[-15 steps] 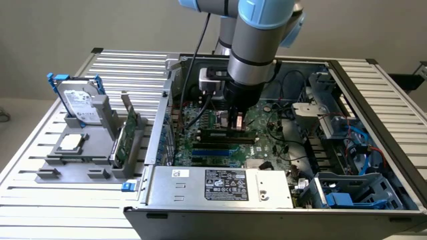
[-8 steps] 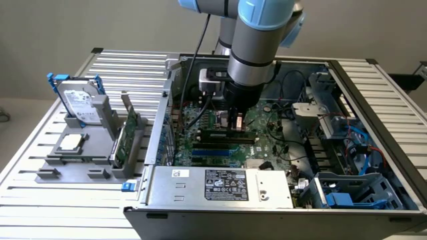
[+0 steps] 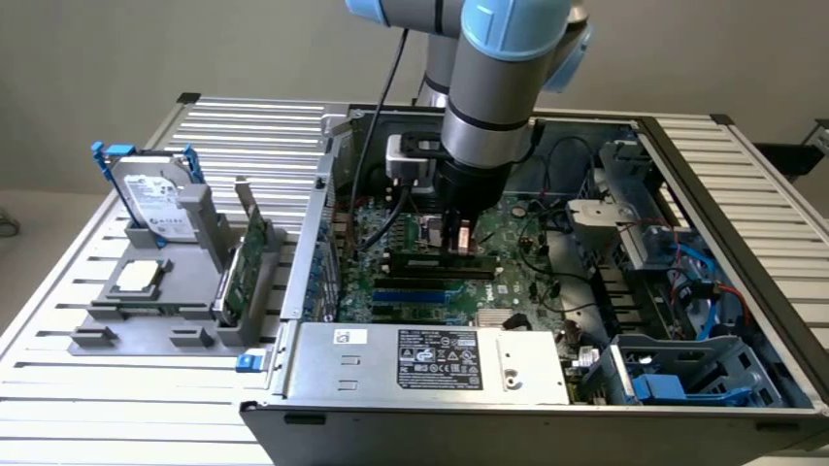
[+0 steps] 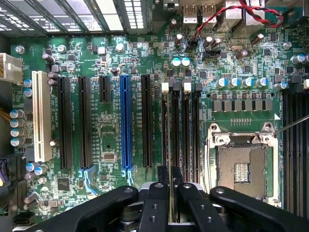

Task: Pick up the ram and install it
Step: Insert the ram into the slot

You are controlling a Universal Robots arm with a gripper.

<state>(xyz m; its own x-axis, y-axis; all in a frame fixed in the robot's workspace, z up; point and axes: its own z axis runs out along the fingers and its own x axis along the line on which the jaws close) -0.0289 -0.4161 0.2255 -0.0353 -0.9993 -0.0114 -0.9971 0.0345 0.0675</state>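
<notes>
My gripper (image 3: 456, 241) is down inside the open computer case (image 3: 725, 194), just above the motherboard (image 3: 518, 282). In the wrist view its two black fingers (image 4: 153, 203) stand close together over the bank of long black memory slots (image 4: 186, 130). Between them is a thin strip seen edge-on, the ram (image 4: 169, 178), held upright. It lines up with the slot that has a white latch (image 4: 165, 87) at its far end. I cannot tell whether the stick touches the slot; its green face and chips are hidden.
Beside the memory slots lie the bare CPU socket (image 4: 241, 164), a blue slot (image 4: 126, 125) and a white slot (image 4: 41, 116). At the exterior view's left, a grey fixture (image 3: 143, 311) holds a hard drive (image 3: 155, 199), a taller green expansion card (image 3: 247, 262) and a processor (image 3: 140, 277). The power supply (image 3: 428, 354) is nearest the camera.
</notes>
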